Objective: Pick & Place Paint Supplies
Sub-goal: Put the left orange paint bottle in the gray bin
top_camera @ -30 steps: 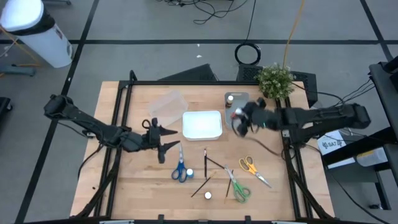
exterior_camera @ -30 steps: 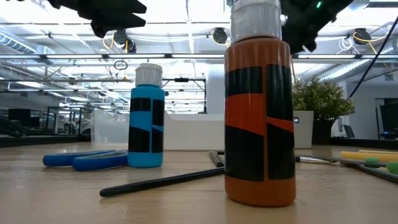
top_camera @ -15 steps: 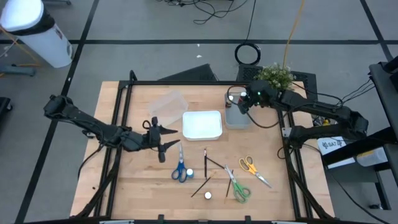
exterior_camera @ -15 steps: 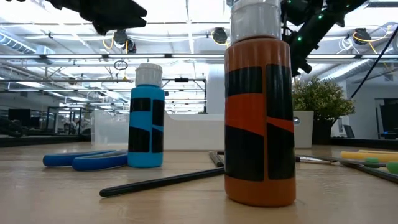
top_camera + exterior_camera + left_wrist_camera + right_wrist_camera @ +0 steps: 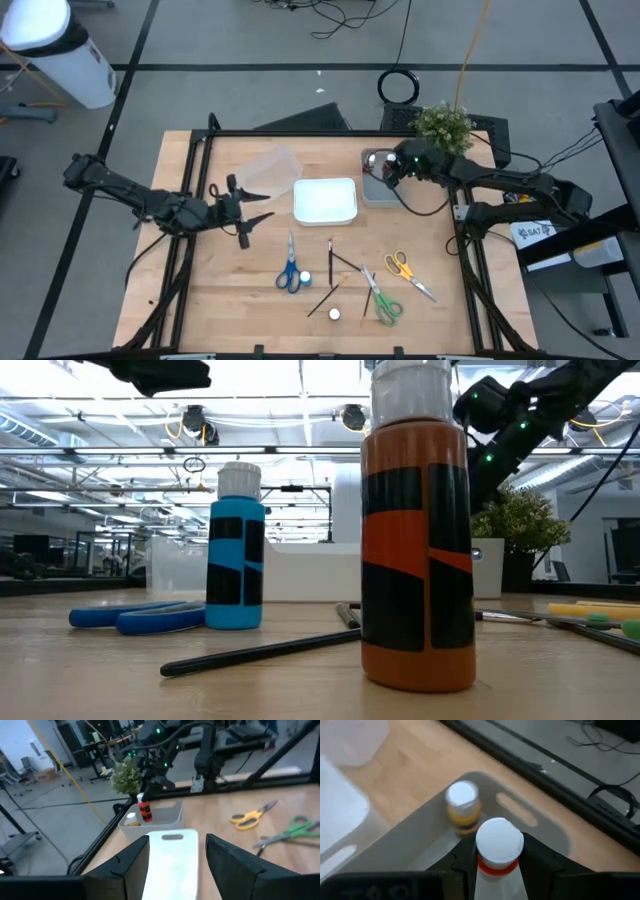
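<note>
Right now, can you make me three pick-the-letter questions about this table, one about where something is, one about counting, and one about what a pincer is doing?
1. Where is the yellow paint bottle?
A. in the grey tray
B. on the blue scissors
C. under the plant

2. How many scissors lie on the table?
A. one
B. three
C. five

3. What is the right pincer doing?
A. hanging open with nothing in it
B. holding a red paint bottle
C. holding a brush

Answers: 1 A, the right wrist view shows it standing inside the tray. 2 B, the high view shows blue scissors, green scissors and yellow scissors. 3 B, its fingers grip the white-capped red bottle over the tray.
</note>
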